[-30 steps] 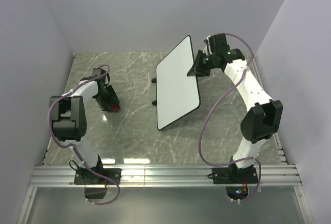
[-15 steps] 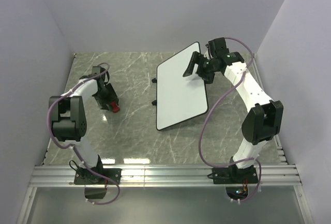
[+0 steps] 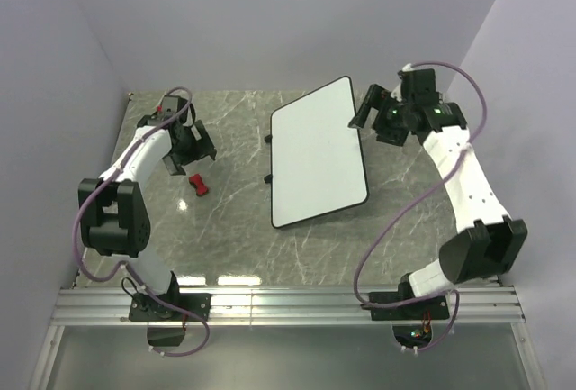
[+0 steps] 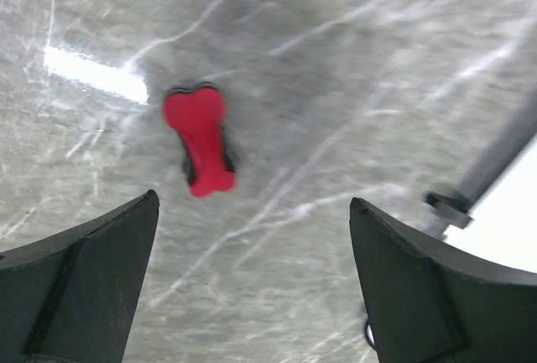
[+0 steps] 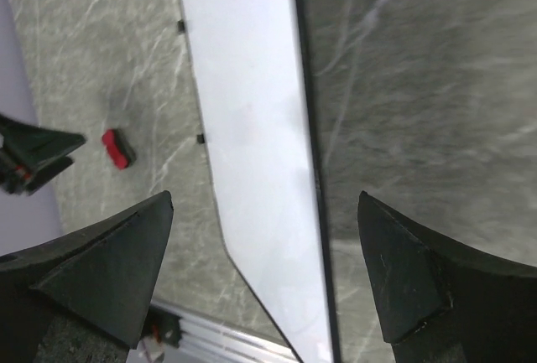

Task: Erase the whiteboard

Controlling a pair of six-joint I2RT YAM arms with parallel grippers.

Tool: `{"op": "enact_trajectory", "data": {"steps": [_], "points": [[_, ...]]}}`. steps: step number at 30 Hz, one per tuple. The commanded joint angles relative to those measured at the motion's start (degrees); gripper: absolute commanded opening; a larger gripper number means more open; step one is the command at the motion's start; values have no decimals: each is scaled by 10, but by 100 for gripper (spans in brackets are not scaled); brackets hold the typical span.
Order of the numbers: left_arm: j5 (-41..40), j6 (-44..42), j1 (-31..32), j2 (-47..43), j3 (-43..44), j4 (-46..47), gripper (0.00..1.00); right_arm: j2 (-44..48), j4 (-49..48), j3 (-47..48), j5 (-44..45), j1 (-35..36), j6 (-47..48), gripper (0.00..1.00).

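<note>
The whiteboard (image 3: 317, 151) stands tilted on the marble table, white with a thin black frame, and no writing shows on it. In the right wrist view the whiteboard (image 5: 252, 128) runs lengthwise below my right gripper (image 5: 264, 197), which hangs open above it. From the top, the right gripper (image 3: 367, 120) sits just off the board's far right edge. My left gripper (image 3: 200, 149) is open with nothing in it, above the small red eraser (image 3: 198, 185). The eraser (image 4: 200, 151) lies on the table ahead of the left gripper (image 4: 253, 202).
Two black feet (image 3: 267, 158) stick out from the board's left edge. A metal rail (image 3: 288, 304) runs along the near edge with both arm bases on it. Pale walls close in the table (image 3: 234, 228) on three sides. Purple cables loop beside each arm.
The right gripper opened, let go of the board's far edge and drew back right; the board sank a little but stayed tilted. The left gripper opened, left the eraser on the table and pulled away.
</note>
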State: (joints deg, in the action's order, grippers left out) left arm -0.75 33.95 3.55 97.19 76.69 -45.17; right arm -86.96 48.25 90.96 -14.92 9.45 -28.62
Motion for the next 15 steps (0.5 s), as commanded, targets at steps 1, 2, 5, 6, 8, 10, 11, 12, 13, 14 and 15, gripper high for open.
{"op": "enact_trajectory", "data": {"steps": [1, 2, 5, 6, 8, 10, 11, 12, 13, 14, 15], "points": [[-43, 23, 29, -65, 41, -26, 95, 70, 13, -30, 40, -28, 33, 96], [-50, 30, 33, -98, 42, -24, 95, 108, 7, -38, 26, -30, 37, 96], [-82, 51, 44, -161, 37, -13, 93, 182, -2, -76, 12, -30, 32, 96], [-86, 55, 46, -210, 23, 5, 93, 238, -10, -90, 11, -31, 16, 96], [-93, 70, 48, -281, -3, 24, 93, 328, -21, -139, 2, -30, -1, 97], [-89, 77, 48, -320, -18, 39, 92, 386, -43, -177, -22, -30, -16, 100], [-85, 81, 49, -353, -28, 43, 92, 433, -54, -190, -20, -31, -24, 100], [-83, 84, 50, -369, -34, 47, 92, 456, -61, -200, -18, -30, -40, 100], [-80, 84, 51, -384, -39, 52, 92, 477, -67, -219, -7, -31, -51, 100], [-76, 86, 51, -407, -47, 53, 92, 515, -71, -227, 4, -31, -60, 100], [-71, 86, 51, -415, -51, 53, 92, 532, -75, -233, 23, -30, -71, 100]]}}
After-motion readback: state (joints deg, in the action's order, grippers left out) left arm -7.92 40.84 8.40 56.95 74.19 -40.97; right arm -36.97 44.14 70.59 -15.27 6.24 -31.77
